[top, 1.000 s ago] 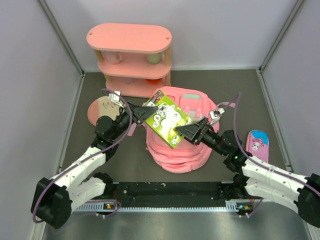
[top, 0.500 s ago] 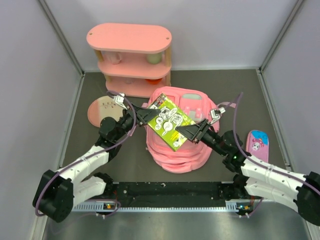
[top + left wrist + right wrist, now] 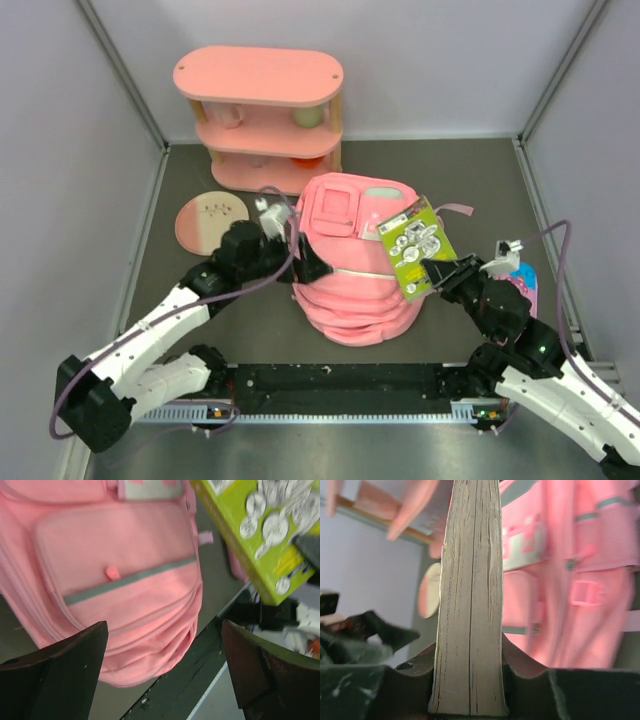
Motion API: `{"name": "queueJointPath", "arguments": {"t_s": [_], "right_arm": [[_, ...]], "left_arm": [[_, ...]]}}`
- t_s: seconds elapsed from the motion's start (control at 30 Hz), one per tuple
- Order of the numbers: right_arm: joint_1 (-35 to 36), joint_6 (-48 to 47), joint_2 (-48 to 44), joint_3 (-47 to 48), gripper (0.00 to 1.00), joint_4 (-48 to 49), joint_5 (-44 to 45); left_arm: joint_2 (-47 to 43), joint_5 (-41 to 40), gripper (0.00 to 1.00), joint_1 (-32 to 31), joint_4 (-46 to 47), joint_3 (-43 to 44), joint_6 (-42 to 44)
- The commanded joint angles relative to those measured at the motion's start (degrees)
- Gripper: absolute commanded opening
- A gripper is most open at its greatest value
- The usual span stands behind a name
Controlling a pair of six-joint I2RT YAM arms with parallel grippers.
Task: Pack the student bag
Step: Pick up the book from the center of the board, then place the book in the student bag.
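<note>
The student bag (image 3: 355,270) lies at table centre, just near of the pink shelf (image 3: 258,75). The green book (image 3: 415,245) has shifted from above the bag to its right edge, clamped by the right gripper (image 3: 440,272) alone. The left gripper (image 3: 308,262) has let go (fingers spread wide) at the bag's left side. The handover looks complete; insertion remains.

- No words, numbers or brand names can be read in any view.
- Lime-green paperback book (image 3: 412,245): the cover shows white round drawings and tiny dark marks, possibly print. They are too small and blurred to read.
- Large pink fabric backpack (image 3: 355,290): a pale patch near its top, too blurred to show any lettering.
- Round flat pink disc (image 3: 210,222) on the bench: faint specks, unreadable.
</note>
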Motion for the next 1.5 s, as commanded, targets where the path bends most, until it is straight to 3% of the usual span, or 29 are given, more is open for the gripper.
{"name": "queueJointPath", "arguments": {"t_s": [0.0,0.1,0.2,0.33,0.5,0.9,0.97,1.27,1.4,1.47], "right_arm": [[-0.09,-2.62,-2.6,7.68,0.0,-14.88,13.05],[-0.09,-4.38,-2.51,10.93,0.0,-18.86,16.22],[-0.18,-4.74,-2.86,12.34,0.0,-20.1,16.93],[-0.09,-2.81,-3.74,11.74,0.0,-20.72,14.83],[-0.09,-0.08,-4.62,9.71,0.0,-21.07,13.15],[-0.18,1.86,-4.97,8.22,0.0,-21.16,12.09],[-0.09,2.03,-5.06,8.04,0.0,-21.07,12.09],[-0.09,2.38,-5.32,7.69,0.02,-21.33,12.0],[-0.09,2.56,-5.76,7.43,0.03,-21.51,12.0],[-0.18,2.65,-6.02,7.34,0.03,-21.6,12.0]], "left_arm": [[2.14,-5.37,0.99,-11.71,-11.98,4.1,15.28],[6.79,-10.03,0.99,-23.56,-16.11,8.06,22.32],[12.42,-12.76,0.99,-28.85,-19.54,11.66,27.08],[18.83,-14.26,0.98,-30.72,-21.39,13.96,29.9],[23.76,-16.11,0.82,-31.16,-24.11,16.6,32.28],[27.45,-16.82,0.69,-31.86,-24.21,16.69,32.9],[27.89,-16.82,0.6,-32.03,-24.12,16.78,32.9],[29.92,-18.84,0.35,-33.09,-24.03,17.65,32.64],[29.92,-19.98,0.06,-33.09,-23.95,17.92,32.02],[29.57,-20.07,0.0,-33.18,-23.68,18.01,31.58]]}}
